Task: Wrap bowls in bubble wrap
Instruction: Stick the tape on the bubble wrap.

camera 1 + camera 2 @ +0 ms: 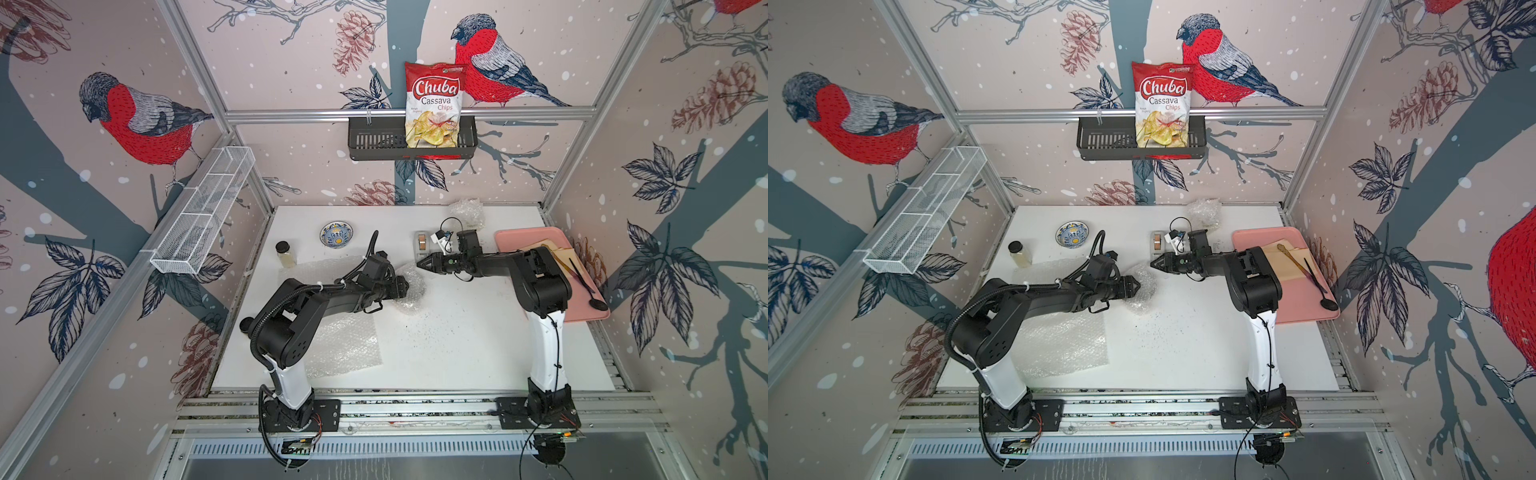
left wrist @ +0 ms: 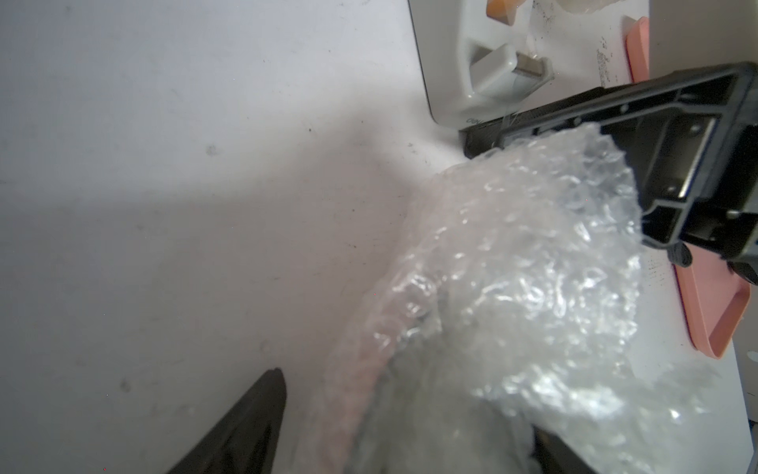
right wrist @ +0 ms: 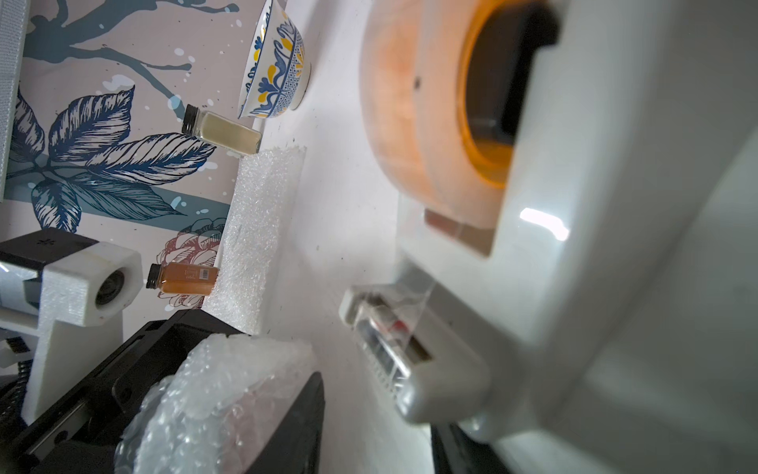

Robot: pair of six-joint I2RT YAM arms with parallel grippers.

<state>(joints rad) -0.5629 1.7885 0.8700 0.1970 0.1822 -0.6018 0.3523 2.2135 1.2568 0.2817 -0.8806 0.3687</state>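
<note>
Left gripper (image 1: 406,286) clamped on crumpled bubble-wrap bundle (image 1: 415,297), centre of table (image 1: 457,340). Right gripper (image 1: 419,262) just beside bundle, near tape dispenser (image 1: 422,245); its jaws apart. Blue-and-yellow bowl (image 1: 336,235) bare at far side, near jar (image 1: 285,253). Flat bubble-wrap sheet (image 1: 345,345) under my left arm.

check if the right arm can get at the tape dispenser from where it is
Probably yes: the right gripper sits close beside the tape dispenser, and nothing shows between them.

L gripper (image 1: 407,286), R gripper (image 1: 419,262): tips close
</note>
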